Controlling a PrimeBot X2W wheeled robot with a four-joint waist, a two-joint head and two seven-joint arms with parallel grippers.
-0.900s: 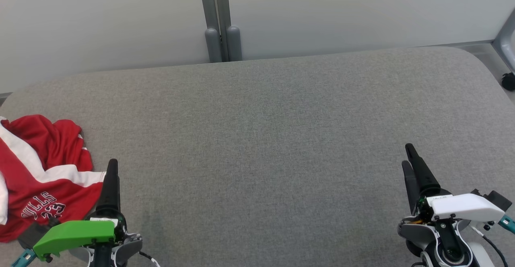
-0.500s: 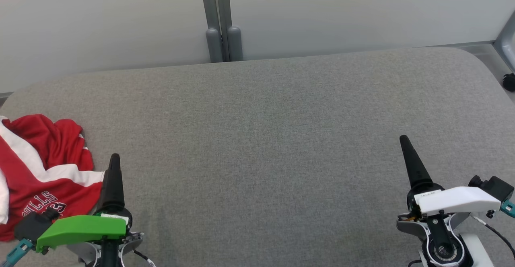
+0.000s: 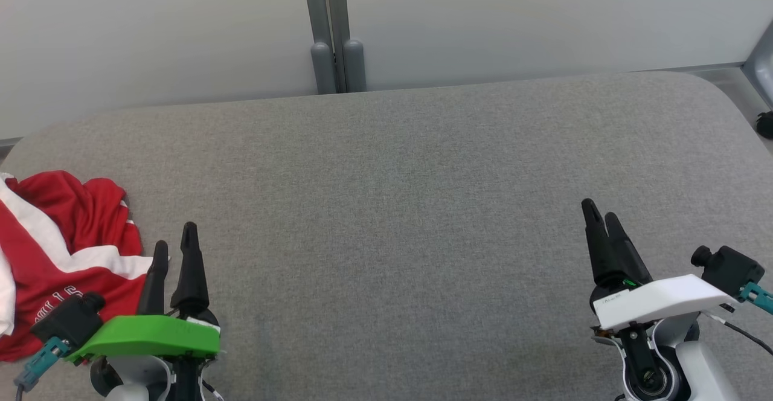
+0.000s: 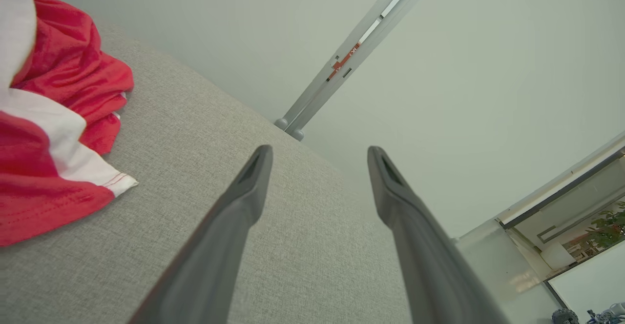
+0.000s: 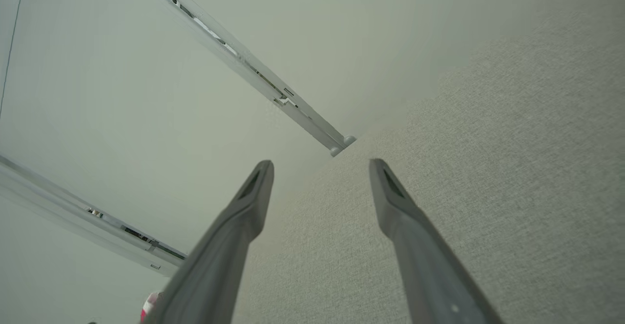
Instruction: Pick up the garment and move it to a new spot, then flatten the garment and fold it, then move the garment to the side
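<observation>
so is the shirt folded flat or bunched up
Bunched up: the garment lies in a rumpled heap on the grey cushion, ridges and creases showing, a white sleeve edge poking out.

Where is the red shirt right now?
In the head view the red shirt lies crumpled at the left edge of the gray surface, just left of the left gripper.
</observation>
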